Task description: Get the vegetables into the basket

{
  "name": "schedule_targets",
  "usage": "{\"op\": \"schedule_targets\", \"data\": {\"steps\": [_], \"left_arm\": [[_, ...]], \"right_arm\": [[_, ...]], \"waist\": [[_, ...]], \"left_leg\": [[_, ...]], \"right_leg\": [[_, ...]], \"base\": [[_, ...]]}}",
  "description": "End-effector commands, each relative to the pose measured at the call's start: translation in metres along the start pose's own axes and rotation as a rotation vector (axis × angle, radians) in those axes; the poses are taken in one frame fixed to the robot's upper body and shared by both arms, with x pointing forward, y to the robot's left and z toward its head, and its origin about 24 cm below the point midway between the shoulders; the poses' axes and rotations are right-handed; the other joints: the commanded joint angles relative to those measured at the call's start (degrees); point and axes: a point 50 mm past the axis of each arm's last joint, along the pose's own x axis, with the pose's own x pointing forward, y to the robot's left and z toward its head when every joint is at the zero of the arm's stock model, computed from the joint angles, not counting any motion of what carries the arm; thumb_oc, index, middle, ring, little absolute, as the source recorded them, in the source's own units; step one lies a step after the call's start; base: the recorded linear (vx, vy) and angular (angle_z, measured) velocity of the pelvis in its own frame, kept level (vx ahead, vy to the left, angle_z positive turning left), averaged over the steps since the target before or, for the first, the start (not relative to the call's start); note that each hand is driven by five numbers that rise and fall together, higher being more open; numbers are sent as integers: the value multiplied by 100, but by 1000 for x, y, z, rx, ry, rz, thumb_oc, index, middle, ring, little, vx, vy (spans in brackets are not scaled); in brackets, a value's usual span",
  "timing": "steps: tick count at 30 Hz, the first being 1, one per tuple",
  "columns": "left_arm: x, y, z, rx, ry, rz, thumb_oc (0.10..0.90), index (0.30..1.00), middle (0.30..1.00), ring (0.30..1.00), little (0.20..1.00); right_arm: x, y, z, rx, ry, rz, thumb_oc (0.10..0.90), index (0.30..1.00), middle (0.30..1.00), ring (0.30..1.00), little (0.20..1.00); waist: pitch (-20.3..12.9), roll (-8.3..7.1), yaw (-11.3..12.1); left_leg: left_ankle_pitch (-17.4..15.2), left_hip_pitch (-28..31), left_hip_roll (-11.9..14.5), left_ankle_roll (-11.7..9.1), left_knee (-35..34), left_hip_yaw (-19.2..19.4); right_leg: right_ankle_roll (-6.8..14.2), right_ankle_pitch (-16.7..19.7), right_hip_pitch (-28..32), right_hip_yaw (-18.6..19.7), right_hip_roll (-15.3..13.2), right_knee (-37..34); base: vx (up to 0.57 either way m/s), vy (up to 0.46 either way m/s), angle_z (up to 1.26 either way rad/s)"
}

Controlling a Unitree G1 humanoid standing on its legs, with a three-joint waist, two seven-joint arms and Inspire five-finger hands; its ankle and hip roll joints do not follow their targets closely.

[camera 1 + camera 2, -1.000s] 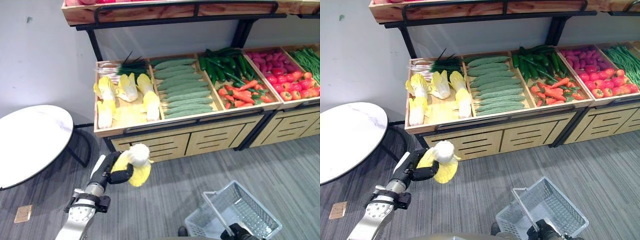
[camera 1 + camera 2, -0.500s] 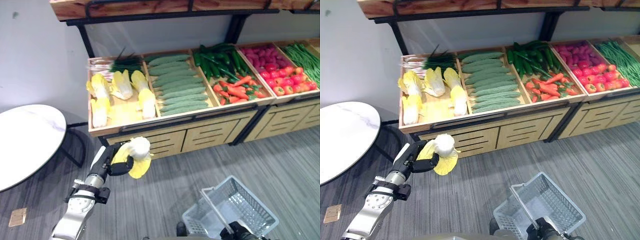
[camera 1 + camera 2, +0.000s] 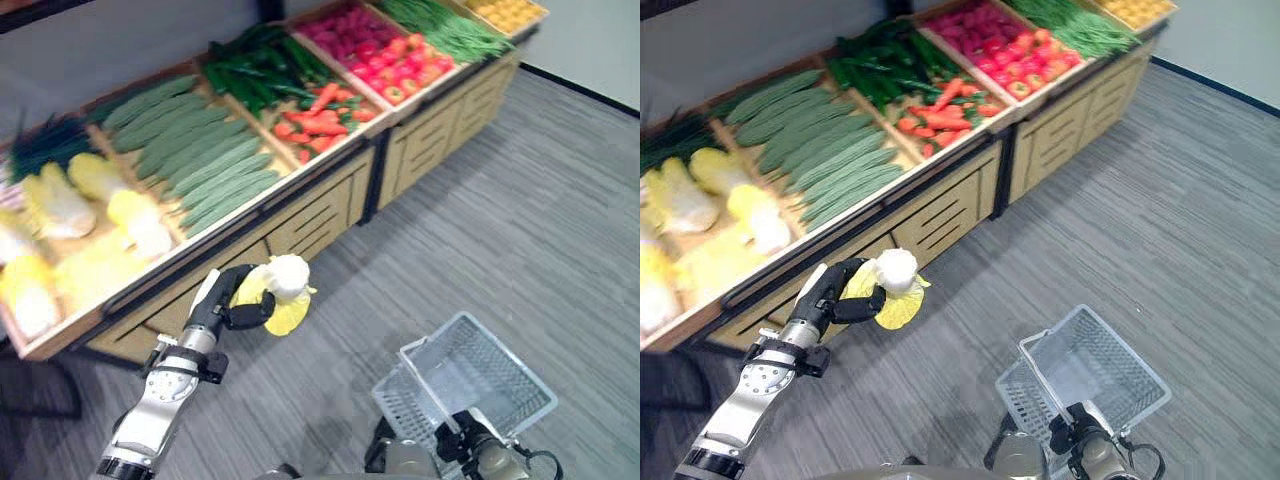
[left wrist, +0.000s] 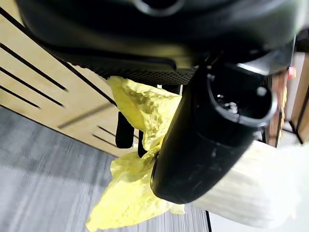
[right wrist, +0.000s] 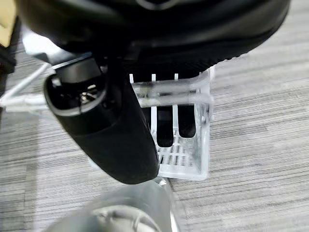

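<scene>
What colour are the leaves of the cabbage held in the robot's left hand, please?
Yellow leaves on a white stalk: the leafy cabbage in the left hand, best in the left wrist view.

We see a yellow-leaved cabbage [image 3: 278, 296] with a white stem end held off the floor in front of the produce stand, its leaves hanging downward. More cabbages [image 3: 70, 215] lie in the stand's wooden bin. The clear plastic basket [image 3: 470, 380] hangs low near the grey floor, tilted, with nothing inside.

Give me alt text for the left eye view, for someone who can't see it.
The robot's left hand grips a yellow napa cabbage above grey carpet, beside a wooden produce stand. The clear plastic basket hangs lower right, held by the right hand.
</scene>
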Motion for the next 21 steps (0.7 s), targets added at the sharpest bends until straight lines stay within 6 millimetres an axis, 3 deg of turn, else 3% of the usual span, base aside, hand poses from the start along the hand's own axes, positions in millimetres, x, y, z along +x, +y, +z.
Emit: {"op": "schedule_targets", "data": {"steps": [1,11,13,15,18,19,20,21], "left_arm": [[3,12,65,20,-335,53,400,300,300,300,300],[10,1,67,-55,-345,32,400,300,300,300,300],[10,1,67,-56,-346,32,400,300,300,300,300],[11,2,69,-67,-355,36,400,300,300,300,300],[11,3,70,-79,-362,54,400,300,300,300,300],[12,5,69,-88,-359,67,400,300,300,300,300],[12,5,69,-88,-359,67,400,300,300,300,300],[11,7,69,-90,-358,83,400,300,300,300,300]], "right_arm": [[0,8,16,-54,-83,19,400,300,300,300,300],[0,-18,-1,4,-37,-71,400,300,300,300,300],[0,-18,-1,4,-37,-72,400,300,300,300,300],[0,-26,-10,-5,-5,-93,400,300,300,300,300],[-1,-29,-14,-27,6,-94,400,300,300,300,300],[-1,-29,-14,-32,8,-93,400,300,300,300,300],[-1,-29,-14,-32,8,-92,400,300,300,300,300],[-1,-28,-13,-37,7,-82,400,300,300,300,300]], "waist": [[-364,-146,0],[-215,229,-360],[-217,232,-353],[-56,96,-232],[85,-50,-26],[108,-117,42],[107,-117,40],[118,-209,108]], "left_leg": [[-676,-258,-770,281,-540,-417],[-353,-176,-397,-149,-540,-256],[-343,-179,-390,-163,-540,-248],[-50,-457,67,-581,574,-262],[336,-813,226,-792,1450,-977],[356,-971,161,-770,1635,-1355],[353,-977,164,-770,1642,-1358],[109,-1112,-45,-603,1462,-1789]], "right_leg": [[1178,94,446,-124,-418,-357],[831,-589,195,315,-104,7],[820,-607,182,322,-100,24],[551,-953,325,355,97,-54],[345,-1110,473,519,309,-233],[300,-1145,509,630,376,-299],[299,-1145,508,627,377,-301],[286,-1157,503,786,424,-338]], "base": [[186,-382,-102],[131,-258,-20],[158,-291,-20],[333,-606,-17],[213,-317,-21],[131,-150,-55],[136,-117,-64],[190,-39,-74]]}}
